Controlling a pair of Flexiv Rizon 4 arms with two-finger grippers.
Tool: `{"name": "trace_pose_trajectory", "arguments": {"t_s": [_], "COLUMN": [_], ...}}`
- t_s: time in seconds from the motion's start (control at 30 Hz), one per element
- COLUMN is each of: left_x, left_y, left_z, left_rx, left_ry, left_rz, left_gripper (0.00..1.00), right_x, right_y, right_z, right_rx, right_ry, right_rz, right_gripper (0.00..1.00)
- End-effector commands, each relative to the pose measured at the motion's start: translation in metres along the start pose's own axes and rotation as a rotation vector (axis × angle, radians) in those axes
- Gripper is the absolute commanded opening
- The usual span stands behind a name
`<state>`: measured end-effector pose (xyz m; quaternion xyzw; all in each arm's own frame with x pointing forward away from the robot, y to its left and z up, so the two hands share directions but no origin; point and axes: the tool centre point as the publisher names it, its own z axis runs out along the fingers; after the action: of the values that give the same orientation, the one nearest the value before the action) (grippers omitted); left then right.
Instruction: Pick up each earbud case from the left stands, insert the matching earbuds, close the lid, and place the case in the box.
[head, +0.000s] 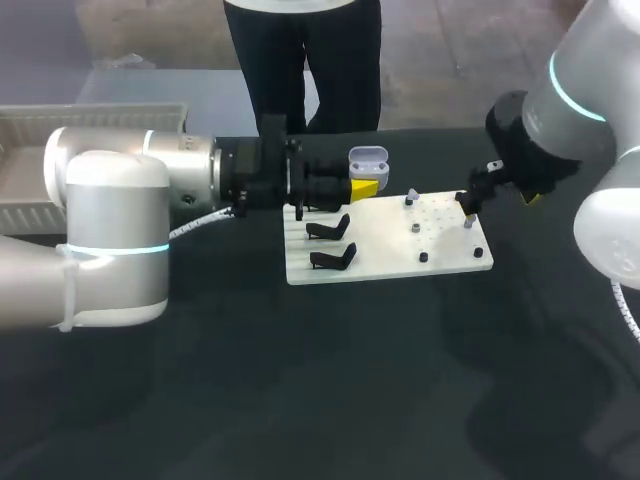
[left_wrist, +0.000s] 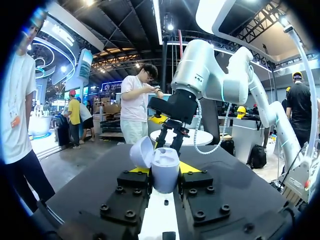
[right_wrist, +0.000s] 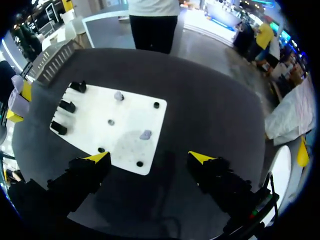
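Near the stand end of the white board (head: 445, 255), a pale case (head: 367, 158) is held upright with its lid open, clamped between the fingers of the left gripper (left_wrist: 164, 175). The left arm (head: 110, 230) is stretched out level from the left. The right arm (head: 570, 110) is bent down over the board's other end, where the right gripper (right_wrist: 150, 159) is hung with its fingers spread wide apart. Three black stands (head: 328, 230) and small earbuds (right_wrist: 145, 134) are seen on the board.

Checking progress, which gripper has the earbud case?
The left gripper, shut on the open white earbud case; the right gripper is open and empty, over the white board.
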<state>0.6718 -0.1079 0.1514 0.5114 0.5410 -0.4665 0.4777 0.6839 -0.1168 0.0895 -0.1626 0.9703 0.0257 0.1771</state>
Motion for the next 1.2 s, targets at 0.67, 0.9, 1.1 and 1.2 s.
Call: {"name": "trace_pose_trajectory", "arguments": {"t_s": [0.67,0.9,1.1,1.2], "left_x": [0.001,0.001,0.001,0.001], "left_y": [-0.003,-0.003,-0.003,-0.003], "left_z": [-0.005,-0.005,-0.005,-0.005], "left_rx": [-0.017,-0.017,-0.017,-0.017], "left_ry": [-0.004,-0.004,-0.004,-0.004], "left_rz": [-0.005,-0.005,-0.005,-0.005], "left_gripper": [0.00,0.00,0.00,0.00], "right_x": [0.001,-0.004,-0.010,-0.012], "right_y": [0.015,0.017,0.014,0.013], "right_z": [0.028,0.041,0.049,0.051], "right_rx": [0.175,0.156,0.158,0.159], "right_ry": [0.100,0.146,0.180,0.187], "right_rz": [-0.044,-0.057,-0.076,-0.080], "right_gripper": [1.00,1.00,1.00,1.00]}}
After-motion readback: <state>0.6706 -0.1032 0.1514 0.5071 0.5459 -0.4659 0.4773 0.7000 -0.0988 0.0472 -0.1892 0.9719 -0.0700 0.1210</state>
